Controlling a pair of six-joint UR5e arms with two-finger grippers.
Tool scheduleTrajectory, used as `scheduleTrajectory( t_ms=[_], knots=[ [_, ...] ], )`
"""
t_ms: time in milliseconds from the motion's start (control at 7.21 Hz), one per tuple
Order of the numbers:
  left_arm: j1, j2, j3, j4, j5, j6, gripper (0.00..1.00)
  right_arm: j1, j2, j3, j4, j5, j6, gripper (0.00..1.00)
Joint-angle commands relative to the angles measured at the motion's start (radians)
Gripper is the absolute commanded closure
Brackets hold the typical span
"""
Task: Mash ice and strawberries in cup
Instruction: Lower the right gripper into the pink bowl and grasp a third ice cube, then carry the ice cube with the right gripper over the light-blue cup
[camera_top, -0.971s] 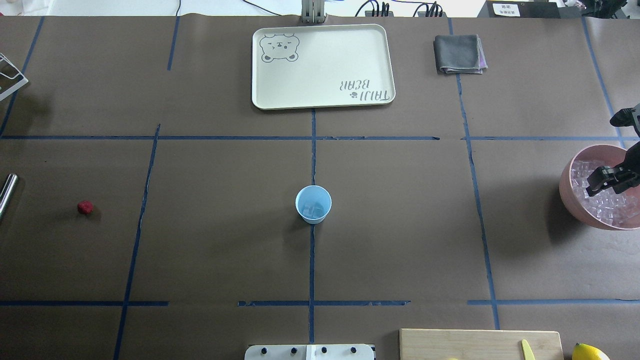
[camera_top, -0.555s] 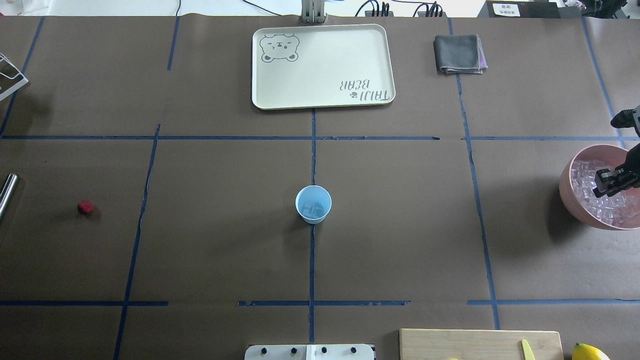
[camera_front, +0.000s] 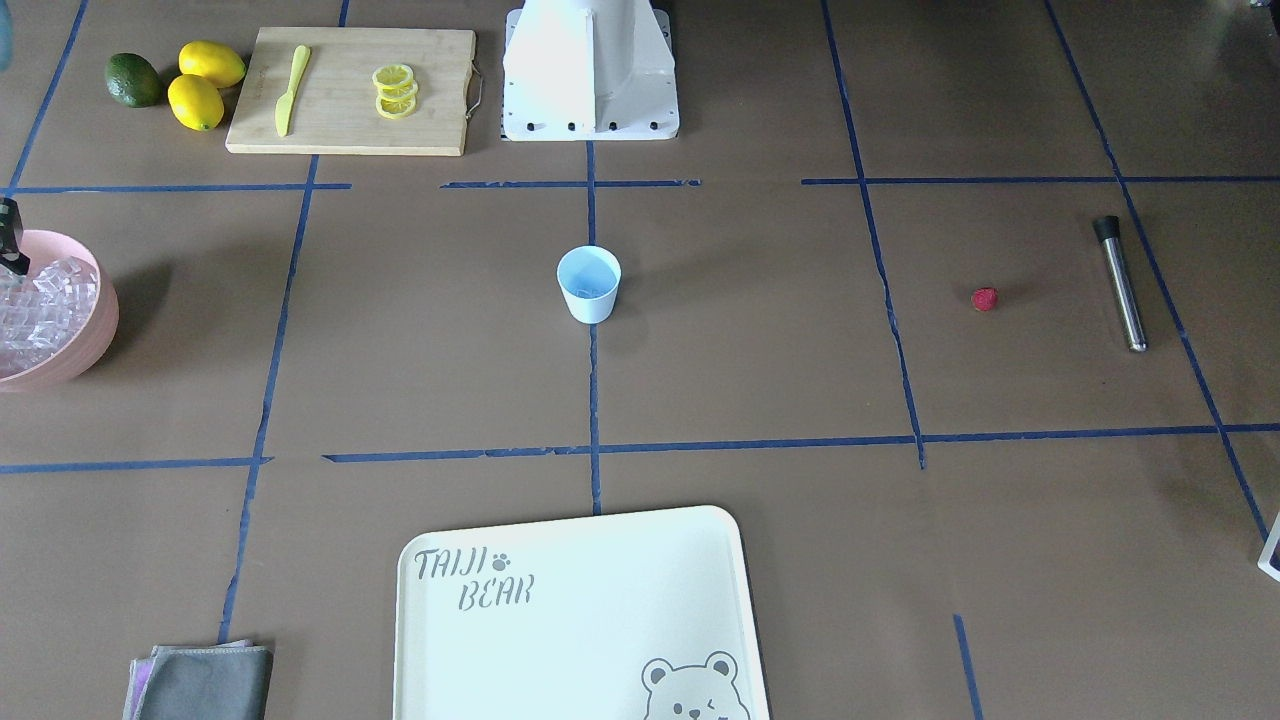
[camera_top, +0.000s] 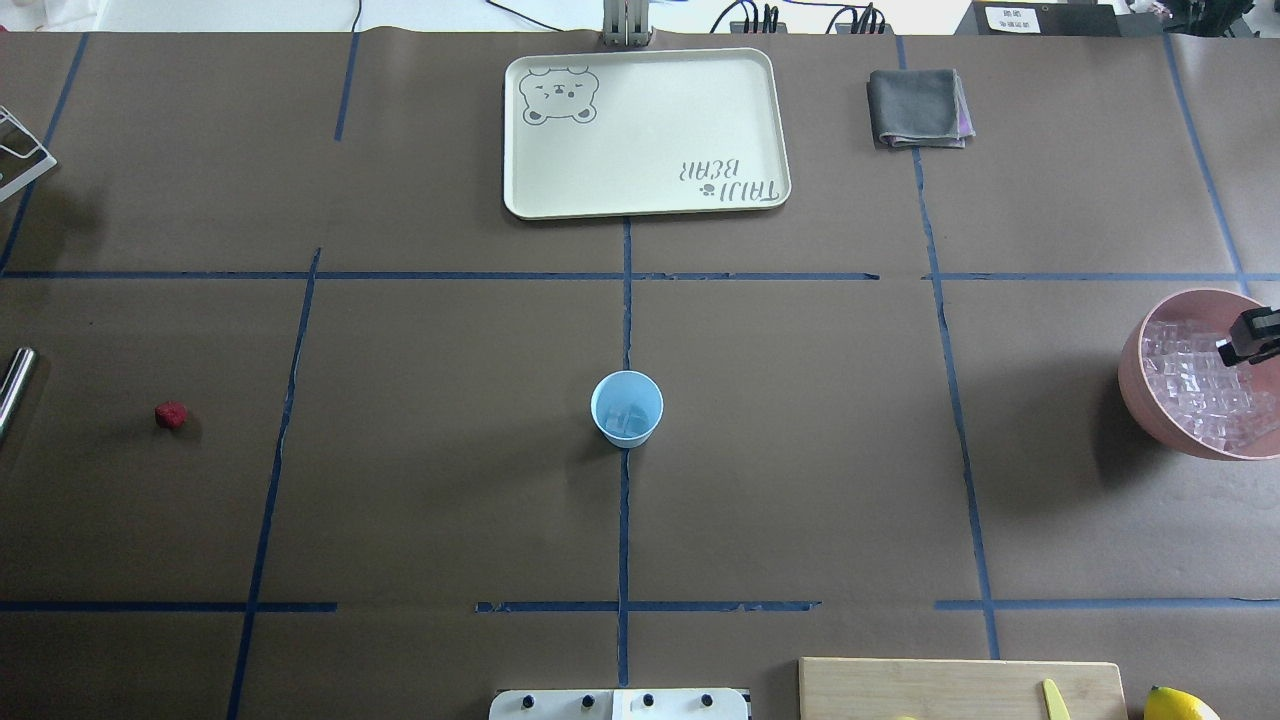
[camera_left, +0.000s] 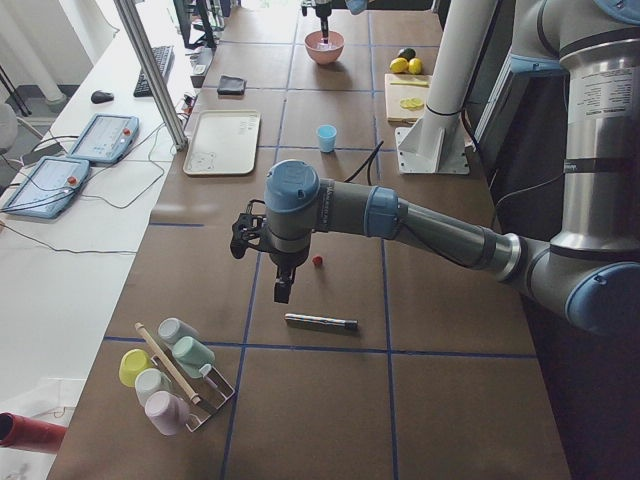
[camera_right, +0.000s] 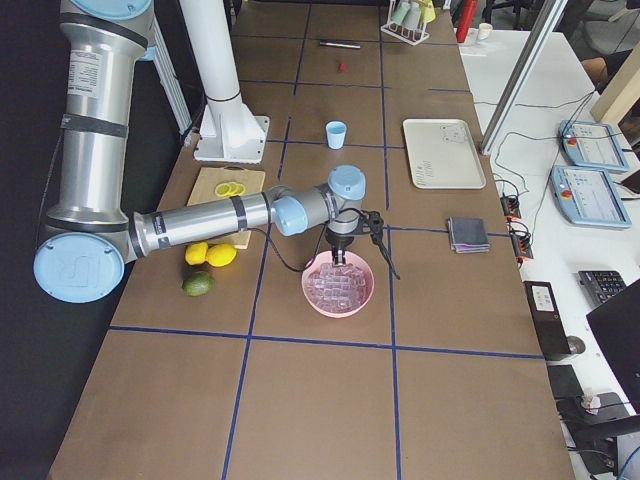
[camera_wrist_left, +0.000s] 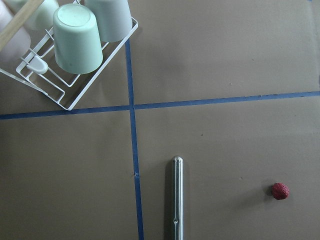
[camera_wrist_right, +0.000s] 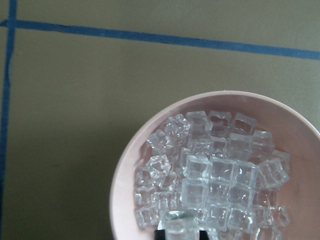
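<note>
Brown paper crossed by blue tape lines covers the table (camera_top: 450, 480). At its middle, on a tape line, the small light blue tapered cup (camera_top: 627, 408) stands upright, with a few clear cubes faintly visible at its bottom. The rest of the clear, glassy ice (camera_wrist_right: 220, 175) is heaped in a round pink bowl (camera_top: 1135, 385) at the table's right end, well apart from the cup. Over that heap hangs the right gripper (camera_wrist_right: 181, 234); its two dark fingertips, seen at the wrist view's lower edge, are closed on a single cube. The tiny red bumpy strawberry (camera_top: 171, 415) lies toward the left end, near a slim steel rod with a black tip (camera_front: 1120, 285). The left gripper (camera_left: 282, 292) hovers above that spot, and whether its fingers are apart cannot be told. At the very left end a white wire rack (camera_wrist_left: 55, 87) holds upturned pastel cups (camera_wrist_left: 77, 37). On the far side sit a cream bear-printed tray (camera_top: 645, 150) and a folded grey cloth (camera_top: 918, 108); by the robot's base, a wooden board (camera_front: 350, 120) carries lemon slices (camera_front: 394, 90) and a yellow knife (camera_front: 288, 88), with two lemons (camera_front: 195, 102) beside it.
</note>
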Motion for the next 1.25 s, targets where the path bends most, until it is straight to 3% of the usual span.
scheduleTrajectory(
  t_ms=[0,277,555,694,971,1110],
  knots=[
    [0.000,0.001,-0.008,0.007,0.000,0.000,0.00,0.006,0.184,0.159,-0.305,0.002,0.014,1.00],
    [0.000,0.003,-0.005,0.007,-0.001,0.000,0.00,-0.251,0.497,0.119,-0.406,-0.038,0.377,1.00],
    [0.002,0.001,0.006,0.009,0.000,0.000,0.00,-0.532,0.782,-0.049,-0.403,-0.251,0.726,1.00],
    [0.002,0.001,0.009,0.009,0.000,0.002,0.00,-0.610,0.881,-0.135,-0.395,-0.312,0.809,1.00],
    [0.002,0.001,0.009,0.009,0.000,0.000,0.00,-0.681,1.007,-0.282,-0.392,-0.352,0.841,1.00],
    [0.002,0.001,0.009,0.009,0.000,0.000,0.00,-0.700,1.044,-0.383,-0.328,-0.370,0.844,1.00]
  ],
)
